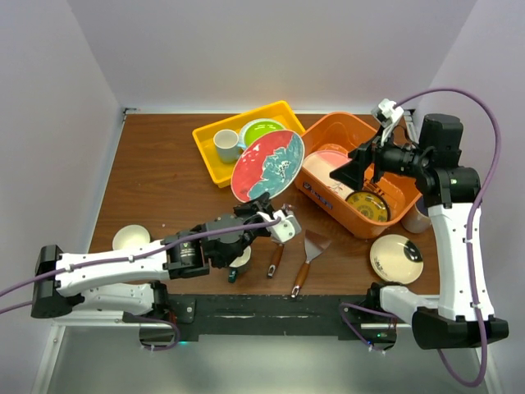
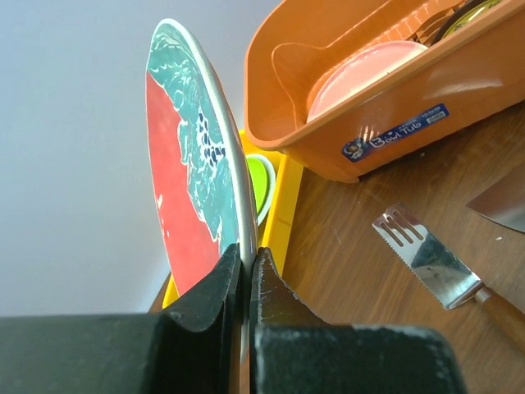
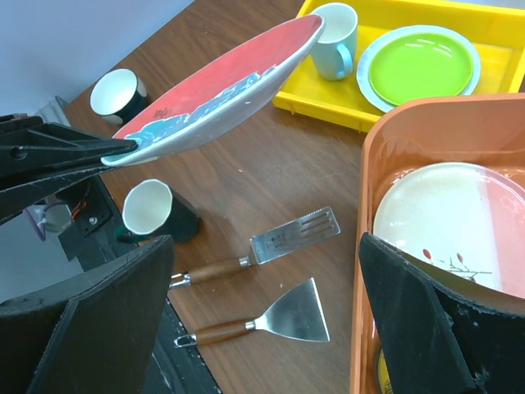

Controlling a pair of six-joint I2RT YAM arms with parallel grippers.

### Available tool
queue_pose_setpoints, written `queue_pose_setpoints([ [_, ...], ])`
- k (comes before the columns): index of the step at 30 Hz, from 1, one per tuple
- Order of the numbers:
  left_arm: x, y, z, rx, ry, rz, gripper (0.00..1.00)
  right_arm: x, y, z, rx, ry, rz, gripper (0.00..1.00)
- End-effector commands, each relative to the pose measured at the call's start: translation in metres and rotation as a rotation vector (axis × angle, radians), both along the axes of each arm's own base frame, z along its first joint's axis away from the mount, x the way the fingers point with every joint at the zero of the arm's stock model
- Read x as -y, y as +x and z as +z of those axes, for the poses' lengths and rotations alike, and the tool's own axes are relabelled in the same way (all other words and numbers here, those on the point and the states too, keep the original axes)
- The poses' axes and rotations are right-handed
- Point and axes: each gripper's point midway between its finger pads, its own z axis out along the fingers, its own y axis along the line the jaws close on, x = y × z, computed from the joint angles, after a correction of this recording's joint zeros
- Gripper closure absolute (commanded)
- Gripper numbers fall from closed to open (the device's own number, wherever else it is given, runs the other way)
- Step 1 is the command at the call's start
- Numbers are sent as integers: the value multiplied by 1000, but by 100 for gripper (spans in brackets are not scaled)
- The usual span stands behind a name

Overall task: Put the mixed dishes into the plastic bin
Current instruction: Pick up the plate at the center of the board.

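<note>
Red-teal plate [image 2: 193, 164] clamped in left tool [image 2: 247, 271], right tool [image 3: 264, 240] agape — over orange bin [image 3: 369, 180].

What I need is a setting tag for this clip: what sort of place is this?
Probably a robot test bench, not a real kitchen: two arms bolted to a wooden table, plain white walls closing it in, and dishes staged around an orange bin and yellow tray.

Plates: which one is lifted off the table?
The red and teal plate, pinched by its rim in the left gripper; the rest lie in the orange bin, the yellow tray or on the table.
</note>
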Motion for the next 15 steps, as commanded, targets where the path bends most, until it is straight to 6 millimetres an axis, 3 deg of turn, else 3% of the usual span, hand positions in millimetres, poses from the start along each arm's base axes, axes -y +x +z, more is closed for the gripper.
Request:
queue_pose_setpoints([
  [1,-6,4,72,129,-216,53,100,-3,-5,24,72,25,8,1],
  [15,-2,3,69,163,-198,75,100,-3,-6,35,72,43,-8,1],
])
